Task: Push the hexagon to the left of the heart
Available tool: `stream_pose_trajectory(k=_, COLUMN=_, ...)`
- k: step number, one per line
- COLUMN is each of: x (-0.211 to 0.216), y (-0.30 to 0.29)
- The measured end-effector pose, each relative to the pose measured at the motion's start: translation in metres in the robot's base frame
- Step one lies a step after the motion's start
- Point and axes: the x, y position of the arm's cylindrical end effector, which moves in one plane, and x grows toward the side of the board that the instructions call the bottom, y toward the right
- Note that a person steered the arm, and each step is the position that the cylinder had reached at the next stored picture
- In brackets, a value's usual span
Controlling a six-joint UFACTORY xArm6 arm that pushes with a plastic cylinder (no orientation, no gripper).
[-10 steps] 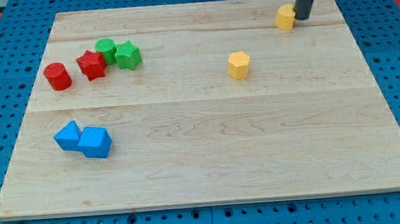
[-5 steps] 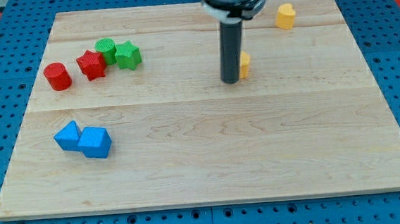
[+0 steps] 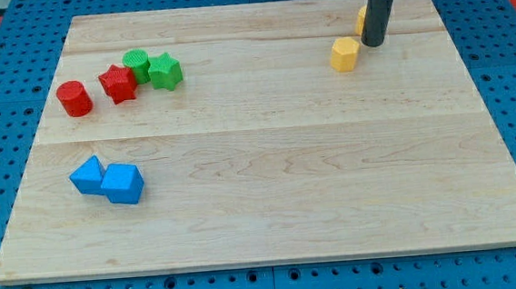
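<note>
The yellow hexagon (image 3: 345,54) sits near the view's top right on the wooden board (image 3: 271,198). The yellow heart (image 3: 360,19) lies just up and right of it, mostly hidden behind my rod; only its left edge shows. My tip (image 3: 375,42) rests on the board just right of the hexagon and directly below the heart, close to both. Whether it touches either I cannot tell.
At the view's left are a red cylinder (image 3: 74,98), a red star (image 3: 118,83), a green cylinder (image 3: 137,64) and a green star (image 3: 165,72), close together. Two blue blocks (image 3: 87,176) (image 3: 122,183) touch each other at lower left.
The hexagon has moved up and to the right, from mid-board to just below-left of the heart. My tip went from the hexagon's left to its right, by the heart.
</note>
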Motion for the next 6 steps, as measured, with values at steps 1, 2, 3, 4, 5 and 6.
stream_pose_trajectory(k=1, x=0.052, y=0.006)
stream_pose_trajectory(k=2, x=0.015, y=-0.045)
stream_pose_trajectory(k=3, x=0.007, y=-0.056)
stream_pose_trajectory(k=4, x=0.014, y=-0.094)
stream_pose_trajectory(k=5, x=-0.037, y=-0.100)
stream_pose_trajectory(k=6, x=-0.059, y=-0.056)
